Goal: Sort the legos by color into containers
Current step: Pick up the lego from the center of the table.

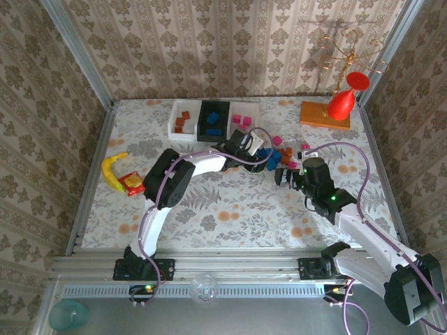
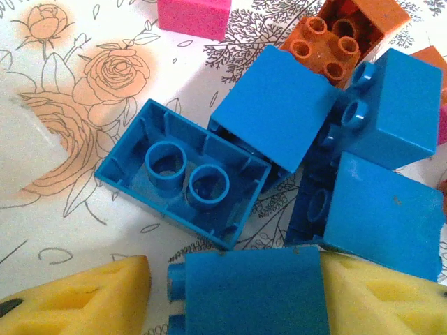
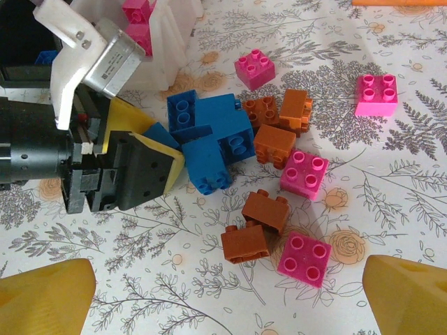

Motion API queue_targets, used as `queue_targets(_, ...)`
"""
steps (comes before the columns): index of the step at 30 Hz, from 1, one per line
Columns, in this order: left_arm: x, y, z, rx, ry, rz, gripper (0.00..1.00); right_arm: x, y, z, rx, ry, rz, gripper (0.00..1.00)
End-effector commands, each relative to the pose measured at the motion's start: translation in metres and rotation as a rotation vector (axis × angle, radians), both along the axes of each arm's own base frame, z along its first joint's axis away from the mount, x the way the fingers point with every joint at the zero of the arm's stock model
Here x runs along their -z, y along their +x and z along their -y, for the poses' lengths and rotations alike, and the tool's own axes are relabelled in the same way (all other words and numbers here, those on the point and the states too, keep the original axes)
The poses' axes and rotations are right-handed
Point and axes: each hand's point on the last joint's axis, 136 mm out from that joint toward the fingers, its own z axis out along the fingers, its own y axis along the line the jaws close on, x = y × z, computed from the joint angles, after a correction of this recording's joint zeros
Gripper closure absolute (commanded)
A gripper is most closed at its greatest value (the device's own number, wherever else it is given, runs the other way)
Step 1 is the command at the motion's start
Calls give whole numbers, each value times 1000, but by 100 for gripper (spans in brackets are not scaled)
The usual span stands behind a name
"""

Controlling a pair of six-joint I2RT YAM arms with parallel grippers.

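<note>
1 blue lego [image 2: 251,300] inside left gripper [image 2: 236,276]

Left arm [image 1: 167,183] and right arm [image 1: 363,234]: white links, black joints, purple cables [image 1: 349,144]. Green LED [image 1: 334,198] behind right wrist. Fingers [image 3: 42,300] yellow wedges; white screwed bracket [image 3: 77,42] above left ones.

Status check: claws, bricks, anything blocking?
Left claw open astride a blue brick, not clamped. Right claw open, empty, by the loose pile. Bins partly filled. Other blue bricks crowd the target.
</note>
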Motion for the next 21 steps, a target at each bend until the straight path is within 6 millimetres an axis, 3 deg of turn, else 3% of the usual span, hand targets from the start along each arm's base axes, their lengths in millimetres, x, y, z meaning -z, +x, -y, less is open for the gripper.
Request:
queue_targets(1, 4, 0, -2, 3, 10, -28, 40, -4, 1, 3, 11, -3, 13, 0)
queue_targets(7, -8, -14, -15, -12, -17, -18, 53, -4, 1, 3, 11, -2, 13, 0)
queue_targets(12, -37, -19, -45, -86, -66, 33, 60, -6, 3, -1, -2, 16, 19, 1)
queue_targets(16, -68, -7, -77, -184, -122, 91, 63, -9, 3, -20, -77, 64, 31, 1)
queue_targets(21, -99, 38, -126, -360, -156, 154, 64, -10, 3, -49, -151, 37, 33, 1)
